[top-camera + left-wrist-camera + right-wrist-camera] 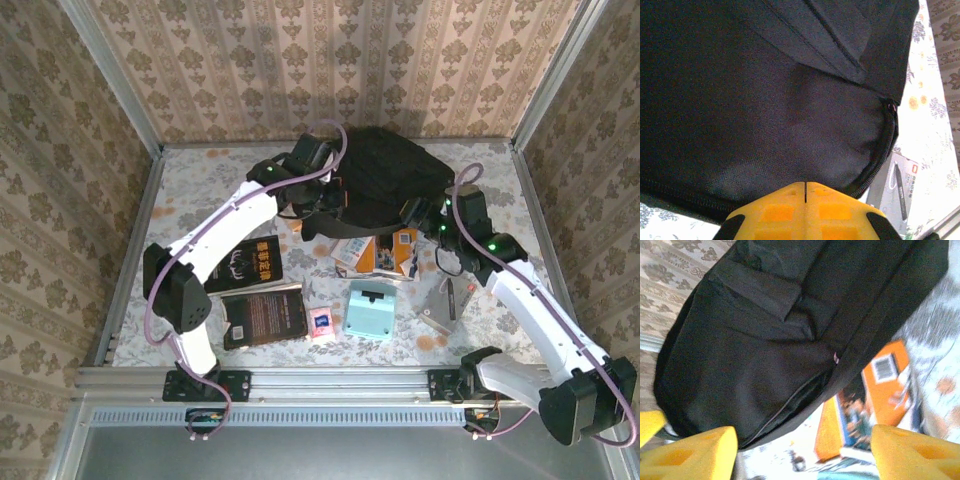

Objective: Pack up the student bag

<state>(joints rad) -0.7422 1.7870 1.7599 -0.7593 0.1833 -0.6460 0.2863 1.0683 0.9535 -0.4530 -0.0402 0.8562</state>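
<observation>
The student bag [385, 170] lies at the far middle of the counter [190, 190], close to the back wall, with its near edge touching or overlapping an orange book [385, 252]. The left jaws are held shut: in the left wrist view the two yellow fingers [775, 212] are pressed together along a thin seam, no cloth is seen between them, and they are aimed at the bag's side panel just beside the curved zip track [880, 150]. The right jaws are spread wide, with the bag's lower edge and the orange book framed between them in the right wrist view. No open mouth can be made out on the bag, so opening it is judged to be the step in hand before the dark books [263, 315] or the teal box [370, 308] can be packed. Several things could go wrong from here. The soft fabric could be shoved toward the wall or folded over the zip if it is pushed by shut jaws and not pinned. A fold or strap could be caught by the wide right jaws instead of the small zip pull [891, 106]. The orange book could be dragged along if the bag is tugged.
</observation>
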